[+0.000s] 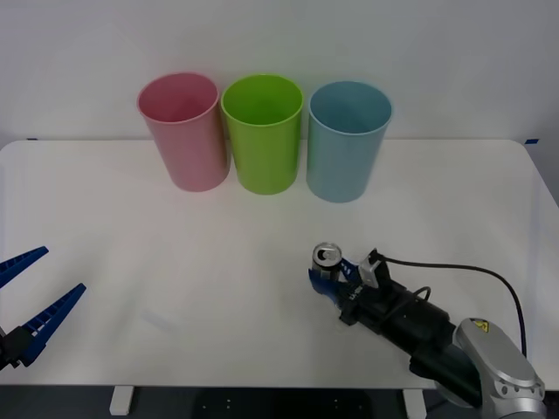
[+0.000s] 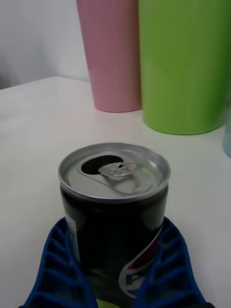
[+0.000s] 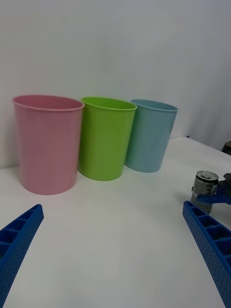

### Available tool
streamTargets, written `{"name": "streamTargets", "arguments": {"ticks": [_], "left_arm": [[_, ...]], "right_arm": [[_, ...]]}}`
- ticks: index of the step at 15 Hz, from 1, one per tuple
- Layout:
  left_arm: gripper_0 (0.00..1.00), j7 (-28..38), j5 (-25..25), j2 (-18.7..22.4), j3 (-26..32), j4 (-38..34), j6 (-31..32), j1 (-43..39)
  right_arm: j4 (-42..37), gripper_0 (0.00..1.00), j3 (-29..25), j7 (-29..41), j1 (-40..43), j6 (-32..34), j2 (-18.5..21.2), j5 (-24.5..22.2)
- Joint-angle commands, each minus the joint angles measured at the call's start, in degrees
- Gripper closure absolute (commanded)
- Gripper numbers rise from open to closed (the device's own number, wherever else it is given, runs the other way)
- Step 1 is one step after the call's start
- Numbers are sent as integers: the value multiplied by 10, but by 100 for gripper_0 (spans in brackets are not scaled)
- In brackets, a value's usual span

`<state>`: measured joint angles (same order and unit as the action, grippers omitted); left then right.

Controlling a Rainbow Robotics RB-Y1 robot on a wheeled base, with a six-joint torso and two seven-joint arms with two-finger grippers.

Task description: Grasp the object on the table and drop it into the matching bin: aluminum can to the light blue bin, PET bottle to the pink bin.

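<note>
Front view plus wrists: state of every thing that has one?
aluminum can: upright on the table, tab opened, between the right gripper's fingers.
right gripper: closed on the can.
left gripper: open, idle at the near left table edge.
pink bin, lime green bin, light blue bin: upright, nothing seen inside.

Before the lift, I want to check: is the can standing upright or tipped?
Upright. The can stands on the table, its pull-tab top facing up, between the right pincer fingers.
</note>
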<state>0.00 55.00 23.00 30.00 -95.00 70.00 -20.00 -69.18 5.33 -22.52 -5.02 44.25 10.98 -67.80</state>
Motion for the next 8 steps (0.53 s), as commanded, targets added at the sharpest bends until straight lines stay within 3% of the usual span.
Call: {"name": "streamTargets", "arguments": {"ticks": [1,8], "left_arm": [[0,0,0,0,0,0,0,0],[0,0,0,0,0,0,0,0]], "right_arm": [[-3,100,-4,0,-1,1,1,15],[-36,100,-26,16,1,4,23,57]]}}
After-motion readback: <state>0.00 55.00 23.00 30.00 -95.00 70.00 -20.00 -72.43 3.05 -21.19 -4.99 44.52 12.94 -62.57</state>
